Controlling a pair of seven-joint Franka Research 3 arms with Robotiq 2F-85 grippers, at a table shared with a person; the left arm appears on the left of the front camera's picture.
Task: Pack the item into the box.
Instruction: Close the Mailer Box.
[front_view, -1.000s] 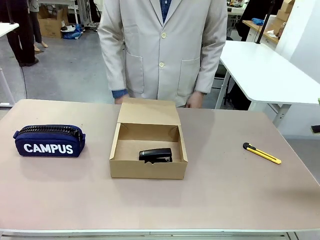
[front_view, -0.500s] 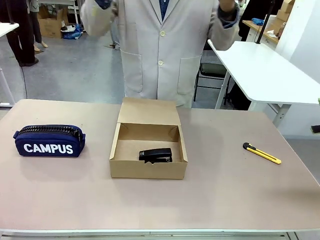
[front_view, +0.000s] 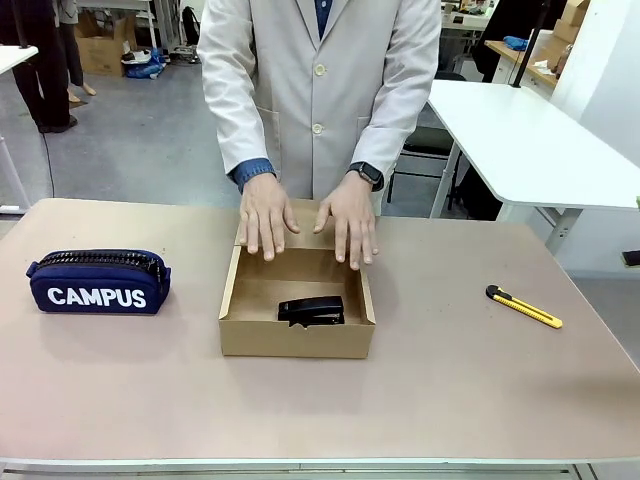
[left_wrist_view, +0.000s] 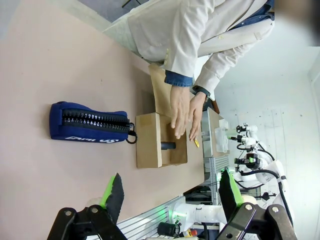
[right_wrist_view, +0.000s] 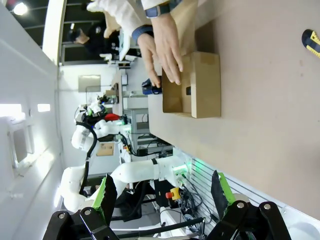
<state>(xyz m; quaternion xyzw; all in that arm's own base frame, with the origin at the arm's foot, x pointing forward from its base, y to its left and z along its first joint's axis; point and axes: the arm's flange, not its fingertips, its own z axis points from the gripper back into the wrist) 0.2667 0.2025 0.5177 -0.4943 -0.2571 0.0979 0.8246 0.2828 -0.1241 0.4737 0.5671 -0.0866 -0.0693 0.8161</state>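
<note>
Hovering at the robot's side of the counter (front_view: 450, 400), the left hand (left_wrist_view: 170, 176) has its green-padded fingers spread wide with nothing between them. The right hand (right_wrist_view: 162, 177) is spread and empty in the same way. Well beyond both, the stapler (front_view: 311, 311) lies flat on the floor of the box (front_view: 295, 342), nearer the near wall than the far one. The packing itself looks done, and the step in hand is probably closing the lid.

The person's hands (front_view: 265, 215) hover palms-down above the flap (front_view: 308, 212) at the far side, fingertips reaching over the far rim. To close it well, the flap should fold along its hinge with even pressure from both sides, so it comes down square over the walls and not skewed. The stapler sits below the rim and should not foul it. While the person is working over the box, both robot hands are best kept back.

The navy pencil case (front_view: 98, 283) and the yellow utility knife (front_view: 523, 307) lie well apart on either side and need no attention.
</note>
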